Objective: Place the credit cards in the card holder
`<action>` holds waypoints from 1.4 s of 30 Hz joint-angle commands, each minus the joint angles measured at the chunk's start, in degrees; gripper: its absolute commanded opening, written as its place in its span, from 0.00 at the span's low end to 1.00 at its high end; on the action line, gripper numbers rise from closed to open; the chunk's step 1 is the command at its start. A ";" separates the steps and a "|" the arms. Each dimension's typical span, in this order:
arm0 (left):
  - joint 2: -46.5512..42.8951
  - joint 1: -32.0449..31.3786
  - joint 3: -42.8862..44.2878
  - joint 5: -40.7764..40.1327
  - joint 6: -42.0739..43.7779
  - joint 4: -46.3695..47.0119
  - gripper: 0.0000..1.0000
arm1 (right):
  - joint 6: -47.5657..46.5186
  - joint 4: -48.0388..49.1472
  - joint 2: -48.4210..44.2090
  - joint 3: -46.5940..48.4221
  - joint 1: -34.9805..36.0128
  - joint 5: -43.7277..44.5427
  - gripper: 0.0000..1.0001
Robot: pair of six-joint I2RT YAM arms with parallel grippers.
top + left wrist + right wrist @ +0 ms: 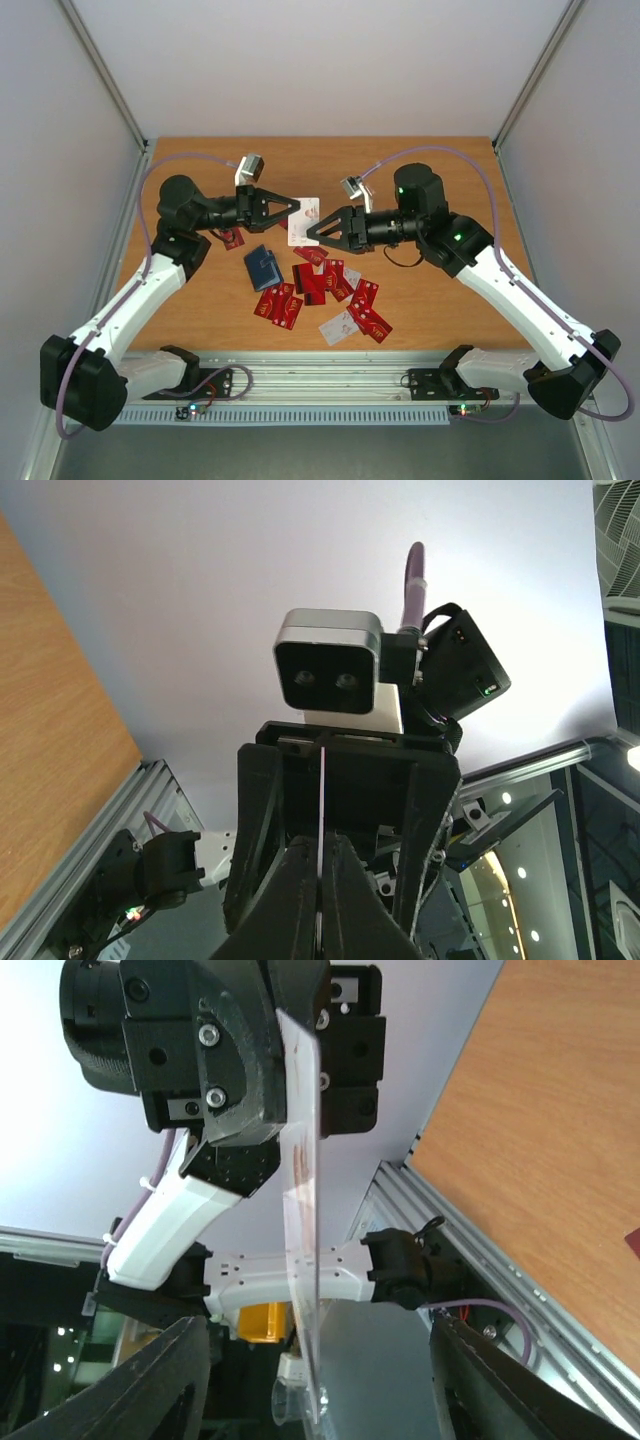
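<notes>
I see a matte wood-grain desk (440,180) boxed in by plain white walls (330,60), with a ribbed aluminium rail (330,412) at its near edge. My left gripper (296,206) is clenched on a thin white card (303,222), held above the desk. My right gripper (312,232) is released, jaws spread either side of the card. Flat red cards (322,285) lie scattered beside the navy card holder (262,268).

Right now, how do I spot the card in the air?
Look over the middle of the brown wooden table. The black left gripper pinches a flat white rectangular card. It alone is lifted; the red and white cards below lie flat.
</notes>
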 commanded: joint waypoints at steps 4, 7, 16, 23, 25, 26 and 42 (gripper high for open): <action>-1.75 -0.23 0.16 -1.71 -0.74 2.83 0.00 | 5.06 6.15 1.36 1.29 -0.69 0.06 0.47; -1.77 -0.35 0.09 -1.80 -0.74 2.83 0.00 | 6.78 9.13 2.04 1.26 -0.69 -0.54 0.42; -1.92 -0.42 -0.36 -1.99 -0.49 2.52 0.00 | 8.26 11.47 3.45 1.90 -0.67 -1.32 0.13; -2.41 -0.49 -0.01 -2.27 2.29 -3.54 0.05 | 7.89 10.57 3.25 1.85 -0.69 -0.93 0.01; -3.12 -0.54 1.27 -3.05 5.47 -11.68 0.20 | 6.34 7.03 3.02 2.33 -0.71 0.53 0.01; -3.67 -0.50 2.72 -4.14 10.35 -19.52 0.25 | 4.85 3.59 3.03 2.92 -0.81 1.84 0.01; 3.16 -5.84 15.27 -38.42 52.80 -73.43 0.76 | -8.51 -19.66 5.54 4.01 -8.34 9.40 0.01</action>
